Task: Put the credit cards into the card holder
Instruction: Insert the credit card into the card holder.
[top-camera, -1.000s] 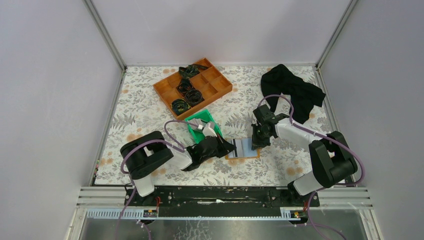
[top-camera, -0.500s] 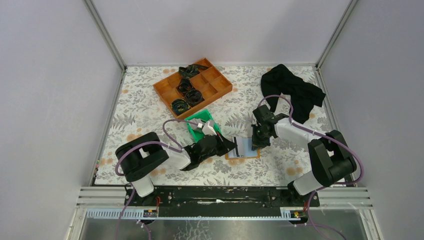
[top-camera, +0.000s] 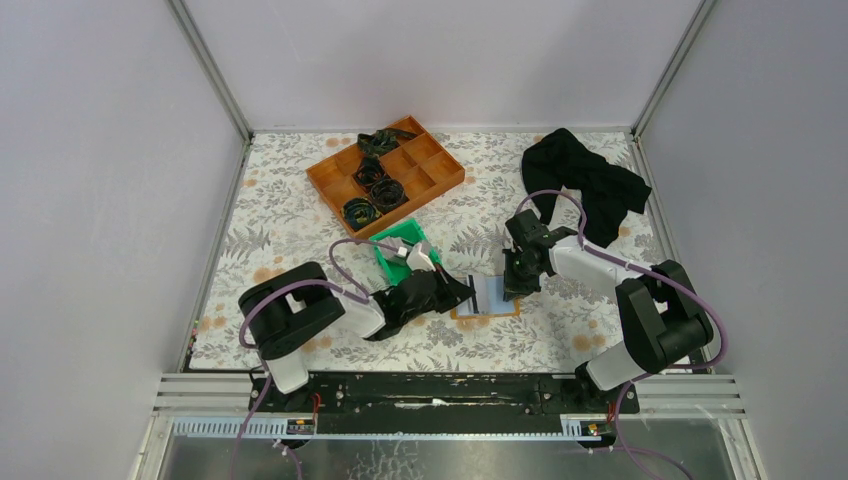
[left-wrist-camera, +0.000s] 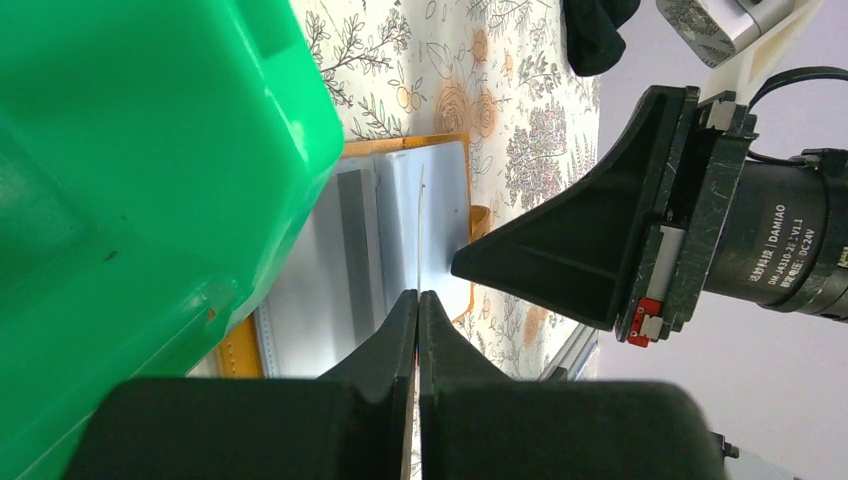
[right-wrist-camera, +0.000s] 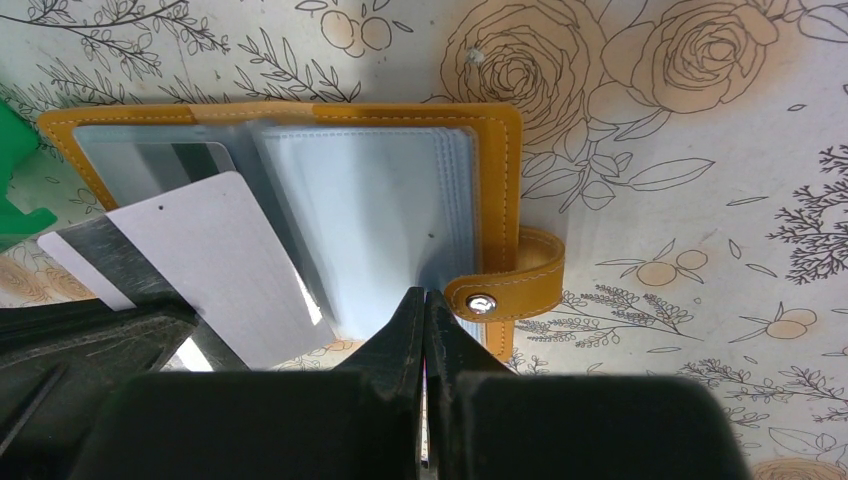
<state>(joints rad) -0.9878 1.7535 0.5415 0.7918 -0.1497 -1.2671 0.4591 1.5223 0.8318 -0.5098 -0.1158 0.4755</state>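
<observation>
Lying open, the card holder (right-wrist-camera: 495, 130) is steadied by the clenched right gripper (right-wrist-camera: 425, 300); one credit card (right-wrist-camera: 215, 265), pinched by the left gripper (left-wrist-camera: 418, 300), is held over it uninserted; another card (right-wrist-camera: 150, 160) is possibly sleeved.

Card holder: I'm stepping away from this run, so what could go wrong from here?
1. The left claw holds the card tilted over the card holder; it may slide over the sleeves instead of into one.
2. The right claw seems to pinch only a thin sleeve edge, which could slip free.
3. The green bin sits close beside the left claw and may get bumped.
</observation>
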